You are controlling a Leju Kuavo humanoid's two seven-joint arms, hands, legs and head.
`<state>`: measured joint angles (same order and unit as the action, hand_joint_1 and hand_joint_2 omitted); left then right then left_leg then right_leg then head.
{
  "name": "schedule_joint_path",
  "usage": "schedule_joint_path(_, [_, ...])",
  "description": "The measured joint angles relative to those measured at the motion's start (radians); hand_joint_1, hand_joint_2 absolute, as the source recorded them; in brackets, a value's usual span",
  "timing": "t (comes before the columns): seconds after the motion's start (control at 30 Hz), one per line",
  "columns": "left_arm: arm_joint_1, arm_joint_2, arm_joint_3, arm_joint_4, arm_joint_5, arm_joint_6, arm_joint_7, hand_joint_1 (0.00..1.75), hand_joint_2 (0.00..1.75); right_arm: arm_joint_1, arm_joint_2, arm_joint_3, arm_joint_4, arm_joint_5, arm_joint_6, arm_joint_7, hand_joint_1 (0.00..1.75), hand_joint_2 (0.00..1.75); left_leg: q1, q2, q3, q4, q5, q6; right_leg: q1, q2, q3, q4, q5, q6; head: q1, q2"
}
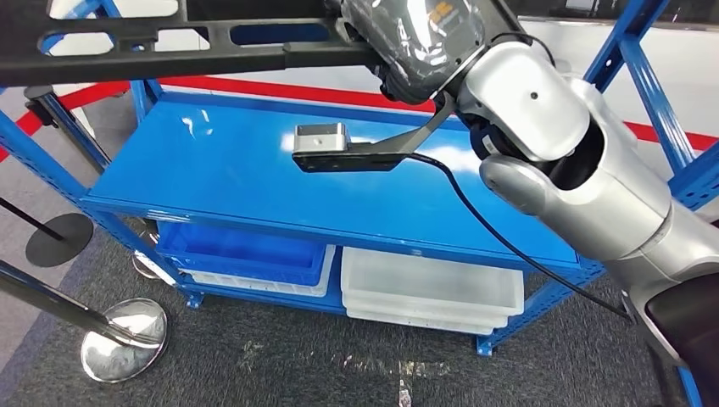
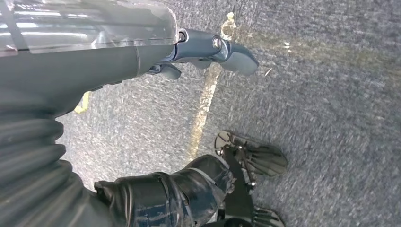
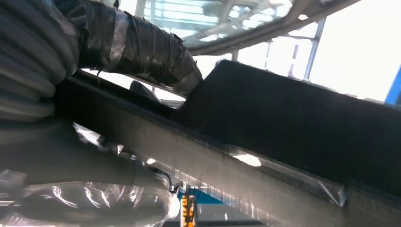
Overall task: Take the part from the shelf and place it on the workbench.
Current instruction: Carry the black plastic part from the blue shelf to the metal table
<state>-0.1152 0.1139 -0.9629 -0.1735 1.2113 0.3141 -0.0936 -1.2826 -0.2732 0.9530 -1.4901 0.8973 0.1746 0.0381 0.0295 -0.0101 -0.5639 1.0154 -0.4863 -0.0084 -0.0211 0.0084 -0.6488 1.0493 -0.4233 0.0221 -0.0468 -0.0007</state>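
A long black part [image 1: 169, 44] with slotted cut-outs stretches across the top of the head view, above the blue shelf [image 1: 229, 174]. My right hand [image 1: 415, 38], wrapped in clear plastic, grips the part's right end, with the silver arm raised behind it. In the right wrist view the part [image 3: 283, 127] runs as a dark flat bar, and my taped thumb [image 3: 142, 47] lies over its edge. My left hand [image 2: 142, 52] hangs over grey carpet, its fingers [image 2: 236, 54] stretched out and holding nothing.
Under the shelf top sit a blue bin [image 1: 246, 250] and stacked white bins [image 1: 432, 292]. Blue uprights [image 1: 644, 85] rise at the right. Two stanchion bases [image 1: 123, 339] stand on the carpet at the left, with slanted poles. A red line [image 1: 322, 95] runs behind the shelf.
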Motion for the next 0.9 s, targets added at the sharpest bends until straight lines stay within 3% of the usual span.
schedule_joint_path(0.13, [-0.002,0.0,0.0,0.0,-0.004,-0.005,0.003,0.0,1.75,0.0,-0.001,0.0,0.001,0.006,-0.002,-0.003,1.75,1.75,0.002,0.003,-0.007,0.017,-0.017,-0.019,0.001,0.002,0.002,-0.002,-0.004,-0.028,-0.003,0.0])
schedule_joint_path(0.2, [-0.004,0.0,-0.001,0.0,-0.005,-0.006,0.003,0.0,1.75,-0.001,0.0,0.0,0.002,0.008,-0.004,-0.003,1.75,1.75,0.002,0.006,-0.053,0.109,-0.063,-0.022,-0.001,0.002,0.006,-0.005,-0.005,-0.038,-0.006,0.0])
schedule_joint_path(0.27, [-0.006,0.0,-0.001,0.0,-0.006,-0.006,0.003,0.0,1.75,0.001,0.0,0.0,0.002,0.01,-0.006,-0.005,1.75,1.75,0.0,0.006,-0.127,0.241,-0.106,-0.022,0.004,0.002,0.008,-0.004,-0.007,-0.043,-0.007,0.0])
schedule_joint_path(0.3, [-0.006,0.0,-0.001,0.0,-0.007,-0.006,0.002,0.0,1.75,0.002,0.0,0.001,0.002,0.011,-0.006,-0.005,1.75,1.75,-0.001,0.006,-0.155,0.283,-0.109,-0.021,0.007,0.002,0.01,-0.004,-0.009,-0.046,-0.006,0.0])
schedule_joint_path(0.33, [-0.005,0.0,-0.001,0.0,-0.008,-0.006,0.002,0.0,1.75,0.004,0.0,0.001,0.002,0.011,-0.006,-0.006,1.75,1.75,-0.002,0.006,-0.167,0.288,-0.092,-0.017,0.01,0.003,0.013,-0.004,-0.011,-0.048,-0.006,0.0])
schedule_joint_path(0.37, [-0.005,0.0,-0.001,0.0,-0.011,-0.006,0.001,0.0,1.75,0.005,0.0,0.001,0.002,0.012,-0.006,-0.006,1.75,1.75,-0.004,0.006,-0.16,0.256,-0.059,-0.012,0.012,0.003,0.017,-0.004,-0.014,-0.05,-0.006,0.0])
schedule_joint_path(0.43, [-0.005,0.003,-0.001,0.0,-0.014,-0.006,-0.003,0.0,1.75,0.004,0.0,0.001,0.002,0.013,-0.007,-0.006,1.75,1.75,-0.011,0.006,-0.109,0.127,0.018,0.003,0.016,0.004,0.027,-0.005,-0.019,-0.05,-0.006,0.0])
schedule_joint_path(0.47, [-0.006,0.005,-0.001,0.0,-0.015,-0.006,-0.004,0.0,1.75,0.003,0.0,0.001,0.002,0.013,-0.008,-0.006,1.75,1.75,-0.015,0.005,-0.084,0.07,0.039,0.01,0.018,0.004,0.029,-0.004,-0.021,-0.048,-0.006,0.0])
schedule_joint_path(0.53, [-0.009,0.008,-0.001,0.0,-0.016,-0.007,-0.006,0.0,1.75,0.001,0.0,0.001,0.001,0.014,-0.008,-0.006,1.75,1.75,-0.022,0.004,-0.064,0.023,0.042,0.017,0.02,0.004,0.027,-0.007,-0.021,-0.04,-0.005,0.0])
schedule_joint_path(0.63, [-0.009,0.008,-0.001,0.0,-0.016,-0.008,-0.007,0.0,1.75,0.001,0.0,0.001,-0.002,0.017,-0.009,-0.008,1.75,1.75,-0.018,0.004,-0.056,0.009,0.046,0.025,0.02,0.003,0.023,-0.001,-0.029,-0.024,-0.004,0.0])
schedule_joint_path(0.7, [-0.007,0.008,-0.001,0.0,-0.016,-0.008,-0.007,0.0,1.75,-0.001,0.0,0.001,-0.003,0.019,-0.009,-0.008,1.75,1.75,-0.013,0.007,-0.05,0.0,0.05,0.034,0.02,0.001,-0.009,0.072,-0.073,-0.016,-0.002,0.0])
schedule_joint_path(0.77, [-0.008,0.008,-0.002,0.0,-0.017,-0.009,-0.007,0.0,1.75,0.001,0.0,0.001,-0.004,0.02,-0.009,-0.009,1.75,1.75,-0.014,0.007,-0.049,0.0,0.049,0.038,0.018,0.0,-0.068,0.203,-0.132,-0.011,-0.001,0.0])
schedule_joint_path(0.8, [-0.008,0.008,-0.002,0.0,-0.017,-0.009,-0.007,0.0,1.75,0.003,0.0,0.001,-0.004,0.02,-0.009,-0.009,1.75,1.75,-0.015,0.006,-0.049,0.001,0.048,0.039,0.018,0.0,-0.093,0.251,-0.145,-0.01,-0.001,0.0])
schedule_joint_path(0.83, [-0.008,0.008,-0.002,0.0,-0.017,-0.009,-0.007,0.0,1.75,0.005,0.0,0.001,-0.004,0.02,-0.009,-0.009,1.75,1.75,-0.015,0.005,-0.049,0.003,0.047,0.04,0.018,0.0,-0.103,0.267,-0.14,-0.01,-0.001,0.0])
schedule_joint_path(0.87, [-0.008,0.008,-0.002,0.0,-0.017,-0.009,-0.007,0.0,1.75,0.006,0.0,0.001,-0.005,0.02,-0.009,-0.009,1.75,1.75,-0.016,0.004,-0.048,0.005,0.046,0.04,0.018,-0.001,-0.093,0.244,-0.117,-0.012,-0.001,0.0])
schedule_joint_path(0.9, [-0.008,0.008,-0.002,0.0,-0.017,-0.009,-0.007,0.0,1.75,0.005,0.0,0.001,-0.005,0.021,-0.009,-0.009,1.75,1.75,-0.016,0.003,-0.048,0.007,0.044,0.039,0.018,-0.001,-0.066,0.186,-0.081,-0.015,0.0,0.0])
